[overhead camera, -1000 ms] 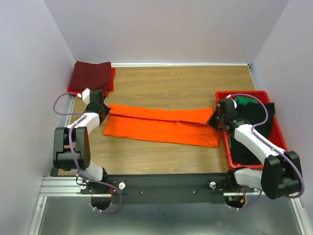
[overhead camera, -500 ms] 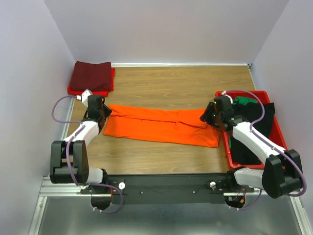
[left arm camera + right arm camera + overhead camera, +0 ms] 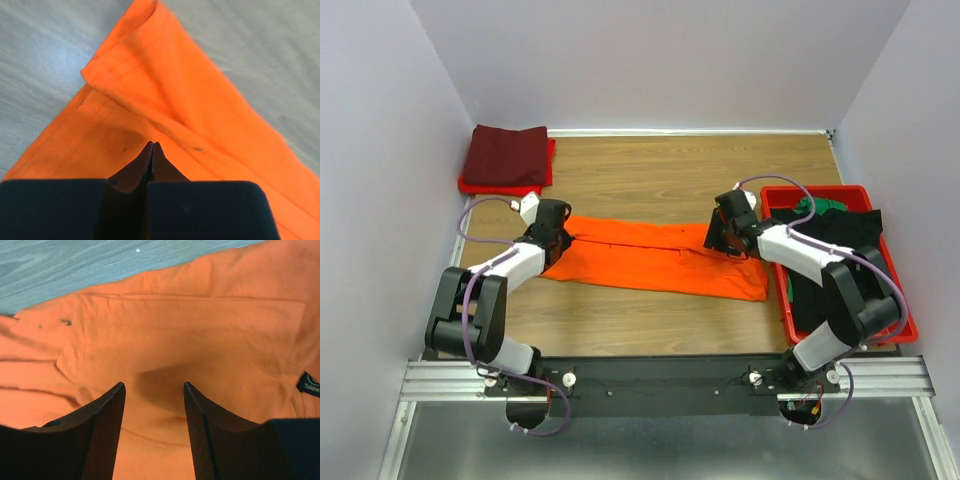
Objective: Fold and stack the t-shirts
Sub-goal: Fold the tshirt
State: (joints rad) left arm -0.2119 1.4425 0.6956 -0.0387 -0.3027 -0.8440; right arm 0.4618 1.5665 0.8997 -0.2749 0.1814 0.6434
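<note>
Orange cloth spans the middle of the wooden bench (image 3: pixel 650 170): the orange t-shirt (image 3: pixel 650 258) lies flat as a long band folded lengthwise, running from left to right, its right end just beside the red tray (image 3: pixel 780 189). The left gripper (image 3: pixel 558 230) is positioned over the left end of this band. In the left wrist view the left gripper (image 3: pixel 152 146) has its two fingers pressed together to a point directly at the orange t-shirt (image 3: pixel 200 115), beside a folded hem edge – whether any cloth is pinched between them cannot be told. The right gripper (image 3: pixel 712 238) is positioned over the right part of the band, near its far edge. In the right wrist view the right gripper (image 3: pixel 152 390) stands wide and holds nothing; its fingers (image 3: pixel 102 425) are spread above the orange t-shirt (image 3: pixel 200 330), where a stitched seam and a dark label (image 3: pixel 311 385) show. The red tray sits at the right side of the bench and contains the black t-shirt (image 3: pixel 840 250), crumpled and draped over the tray's far right rim, with the green t-shirt (image 3: pixel 820 205) showing at the far end. At the far left corner of the bench – well apart from the orange band – the maroon t-shirt (image 3: pixel 507 155) rests folded on top of a red t-shirt (image 3: pixel 470 185), of which only the edges are visible.
</note>
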